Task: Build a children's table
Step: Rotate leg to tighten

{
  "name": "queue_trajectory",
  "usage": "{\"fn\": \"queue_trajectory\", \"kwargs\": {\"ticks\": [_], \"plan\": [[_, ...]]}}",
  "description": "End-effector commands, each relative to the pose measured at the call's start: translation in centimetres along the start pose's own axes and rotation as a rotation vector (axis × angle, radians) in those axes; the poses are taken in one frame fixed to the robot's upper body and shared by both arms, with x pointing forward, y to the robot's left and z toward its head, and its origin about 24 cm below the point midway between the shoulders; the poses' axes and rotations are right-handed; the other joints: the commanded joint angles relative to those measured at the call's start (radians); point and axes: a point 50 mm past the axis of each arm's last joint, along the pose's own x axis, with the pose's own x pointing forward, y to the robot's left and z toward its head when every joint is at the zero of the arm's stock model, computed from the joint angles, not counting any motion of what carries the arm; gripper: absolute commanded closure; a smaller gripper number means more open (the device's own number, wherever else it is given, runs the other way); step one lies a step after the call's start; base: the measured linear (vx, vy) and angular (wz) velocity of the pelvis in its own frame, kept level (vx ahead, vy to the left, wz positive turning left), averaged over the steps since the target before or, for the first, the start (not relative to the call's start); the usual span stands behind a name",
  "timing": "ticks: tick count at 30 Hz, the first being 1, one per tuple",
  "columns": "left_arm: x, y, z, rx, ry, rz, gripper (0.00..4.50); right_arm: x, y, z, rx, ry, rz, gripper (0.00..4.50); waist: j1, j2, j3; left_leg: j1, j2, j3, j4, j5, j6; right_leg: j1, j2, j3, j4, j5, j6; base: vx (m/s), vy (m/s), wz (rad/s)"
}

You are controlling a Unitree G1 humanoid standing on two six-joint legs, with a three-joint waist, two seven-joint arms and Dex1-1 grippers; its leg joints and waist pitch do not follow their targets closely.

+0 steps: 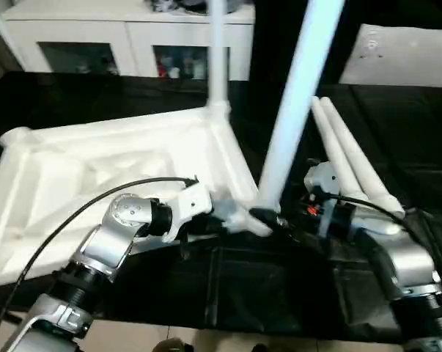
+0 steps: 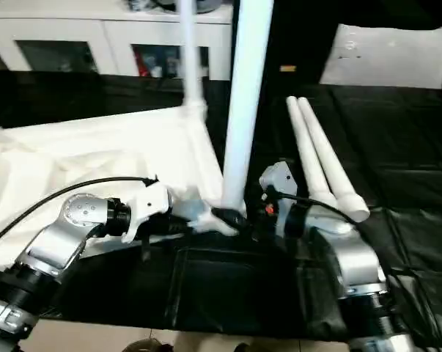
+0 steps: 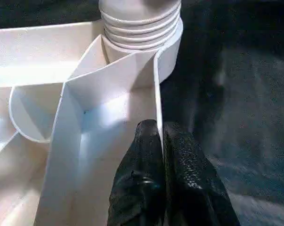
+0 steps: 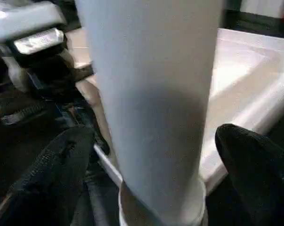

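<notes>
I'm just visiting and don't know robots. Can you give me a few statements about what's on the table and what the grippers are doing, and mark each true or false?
1. The tabletop lies upside down, ribs facing up. True.
2. Four legs already stand in its corner sockets. False: two stand upright, the far leg and the near leg; the two spare legs lie on the black table.
3. The left gripper is shut on a rib of the tabletop. True.
4. The right gripper squeezes the near leg tightly. False: its fingers stand apart on either side of the leg.
5. The spare legs lie side by side. True.
</notes>
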Motion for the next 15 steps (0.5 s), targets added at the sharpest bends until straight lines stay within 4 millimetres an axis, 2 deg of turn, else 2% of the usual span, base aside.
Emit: {"fn": "queue_trajectory", "kwargs": {"ticks": [1, 2, 4, 8, 12, 13, 15], "plan": [[-0.1, -0.2, 0.2, 0.055, 0.023, -0.091, 4.5, -0.6, 0.1, 0.2, 0.028, 0.003, 0.093, 0.06, 0.002, -0.009, -0.068, 0.006, 0.098, -0.037, -0.066, -0.061, 0.115, 0.057, -0.128, 0.092, -0.065, -0.207, -0.117, 0.0, 0.0, 0.0], [-0.2, -0.1, 0.1, 0.058, 0.026, -0.101, 4.5, -0.9, 0.1, 0.2, 0.033, 0.005, 0.118, 0.06, 0.004, -0.012, -0.069, 0.005, 0.099, -0.037, -0.066, -0.059, 0.114, 0.059, -0.129, 0.092, -0.065, -0.21, -0.113, 0.0, 0.0, 0.0], [-0.4, 0.0, 0.1, 0.071, 0.033, -0.11, 4.5, -1.3, 0.1, 0.3, 0.053, 0.006, 0.153, 0.06, 0.008, -0.011, -0.071, 0.005, 0.095, -0.036, -0.064, -0.058, 0.119, 0.06, -0.127, 0.089, -0.066, -0.216, -0.11, 0.0, 0.0, 0.0], [-0.5, 0.1, 0.1, 0.072, 0.028, -0.119, 4.5, -1.8, -0.1, 0.8, 0.128, -0.059, 0.183, 0.06, 0.015, -0.011, -0.075, 0.005, 0.101, -0.038, -0.062, -0.035, 0.12, 0.058, -0.127, 0.088, -0.064, -0.208, -0.109, 0.0, 0.0, 0.0], [-0.5, 0.1, 0.1, 0.075, 0.024, -0.129, 4.5, -1.9, -0.1, 0.6, 0.13, -0.049, 0.195, 0.06, 0.02, -0.013, -0.078, 0.004, 0.098, -0.036, -0.06, -0.02, 0.112, 0.057, -0.128, 0.087, -0.061, -0.199, -0.114, 0.0, 0.0, 0.0], [-0.5, 0.1, 0.0, 0.076, 0.022, -0.133, 4.5, -1.9, -0.1, 0.5, 0.133, -0.046, 0.2, 0.22, 0.022, -0.015, -0.078, 0.004, 0.098, -0.037, -0.061, -0.018, 0.111, 0.058, -0.127, 0.087, -0.06, -0.199, -0.112, 0.0, 0.0, 0.0], [-0.5, 0.0, 0.0, 0.075, 0.02, -0.136, 4.5, -1.6, 0.0, 0.5, 0.139, -0.047, 0.207, 0.22, 0.023, -0.015, -0.08, 0.004, 0.099, -0.037, -0.06, -0.008, 0.112, 0.058, -0.128, 0.087, -0.058, -0.189, -0.112, 0.0, 0.0, 0.0]]}}
